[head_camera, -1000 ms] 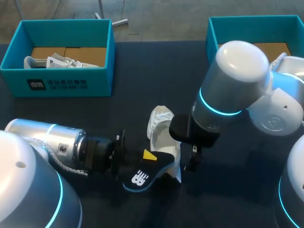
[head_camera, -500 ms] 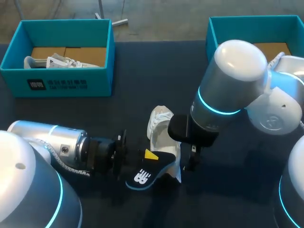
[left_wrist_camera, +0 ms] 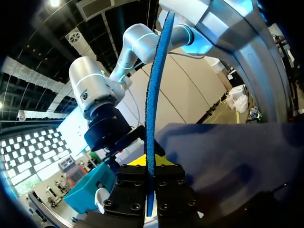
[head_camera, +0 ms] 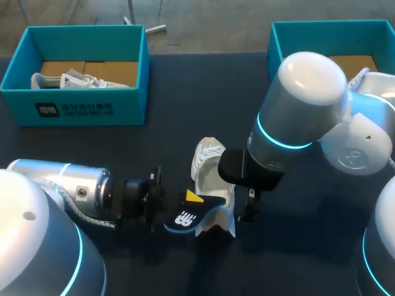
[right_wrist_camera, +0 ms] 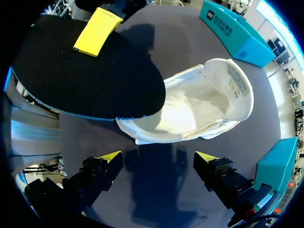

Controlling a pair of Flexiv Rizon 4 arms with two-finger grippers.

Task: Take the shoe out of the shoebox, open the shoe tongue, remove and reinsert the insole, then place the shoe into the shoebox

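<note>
My left claw [left_wrist_camera: 151, 179] is clamped on the dark insole [left_wrist_camera: 153, 104], which its own wrist sees edge-on. From above, one yellow tip lies on the insole's top and the other finger is hidden beneath. The insole covers one end of the white shoe [right_wrist_camera: 202, 102] standing mid-table; whether they touch, I cannot tell. My right claw [right_wrist_camera: 158, 159] hangs spread wide beside the shoe, holding nothing, and from above my own arm partly hides it. That arm also cuts off the right shoebox [head_camera: 327, 34].

My left gripper [head_camera: 192, 198] has shifted the insole [head_camera: 187, 217] a little closer to the shoe [head_camera: 208, 168], its face now showing narrower from above
</note>
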